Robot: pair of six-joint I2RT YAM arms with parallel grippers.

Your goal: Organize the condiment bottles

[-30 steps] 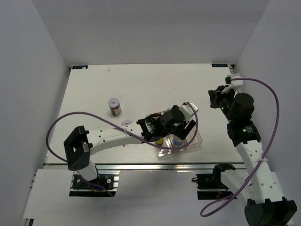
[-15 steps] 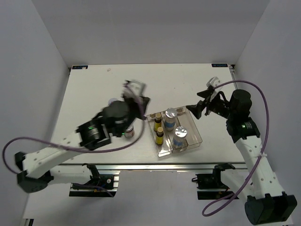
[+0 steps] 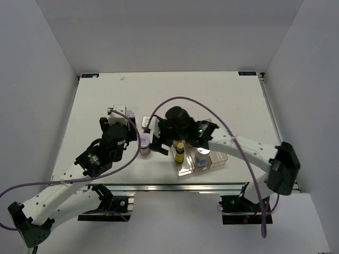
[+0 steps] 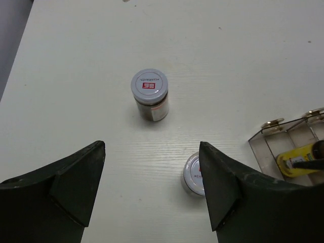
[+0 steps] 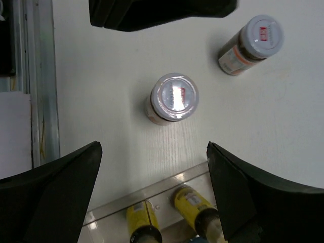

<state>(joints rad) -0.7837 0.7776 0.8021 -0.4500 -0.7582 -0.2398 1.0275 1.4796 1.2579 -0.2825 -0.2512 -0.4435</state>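
Observation:
Two short brown jars with silver lids stand on the table left of the tray: one nearer [image 3: 144,144] [image 5: 173,98] [image 4: 193,174], one farther [image 3: 130,114] [image 4: 150,93] [image 5: 251,44]. Two yellow tan-capped bottles [image 5: 142,223] [image 5: 195,207] stand in the clear tray's [image 3: 217,159] left slot, and a white blue-labelled bottle [image 3: 202,156] stands in the slot beside them. My left gripper [image 4: 152,187] [image 3: 121,117] is open above the table, the nearer jar half hidden behind its right finger. My right gripper [image 5: 154,187] [image 3: 160,142] is open above the tray's left edge, just short of the nearer jar. Neither holds anything.
The right arm [image 3: 238,145] reaches leftward across the tray and hides part of it in the top view. The left gripper's dark body [image 5: 157,12] shows at the top of the right wrist view. The table's near edge rail [image 5: 30,76] runs close by on the left there.
The right arm has swung from the table's right side across the tray to the jars. The left arm has pulled back to the left. Both grippers now stand open.

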